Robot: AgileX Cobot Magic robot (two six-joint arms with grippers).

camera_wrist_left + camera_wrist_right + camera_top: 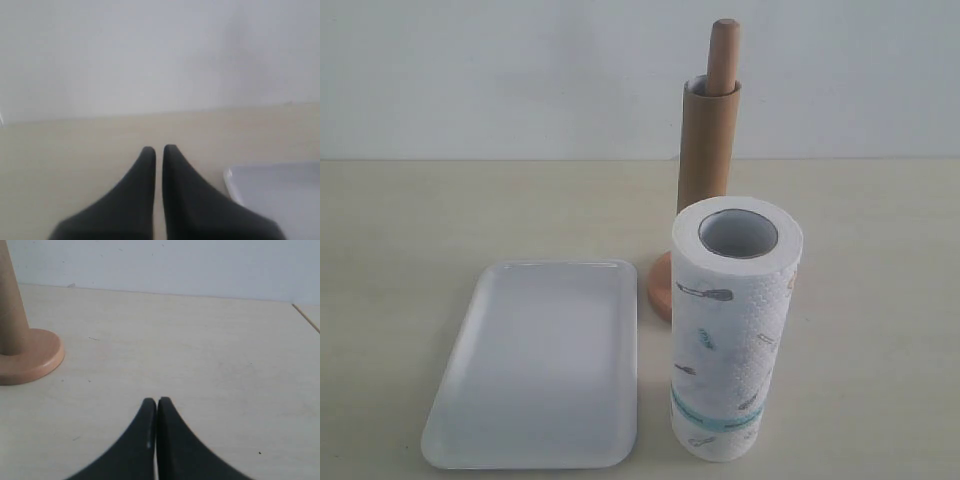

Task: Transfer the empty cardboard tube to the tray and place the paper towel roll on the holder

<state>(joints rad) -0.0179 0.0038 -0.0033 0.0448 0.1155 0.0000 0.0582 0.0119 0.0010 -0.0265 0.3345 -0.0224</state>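
The empty cardboard tube (704, 150) stands upright over the post of the wooden holder (724, 55), whose round base (660, 287) peeks out behind the paper towel roll (732, 330). The roll stands upright in front of the holder, right of the white tray (540, 365). Neither arm shows in the exterior view. My left gripper (159, 149) is shut and holds nothing; the tray's corner (280, 192) lies beside it. My right gripper (157, 401) is shut and holds nothing over bare table. The tube (9, 305) and the holder's base (37, 357) lie some way off from it.
The pale wooden table (880, 300) ends at a white wall (520, 70) behind. A seam in the table surface (306, 318) shows in the right wrist view.
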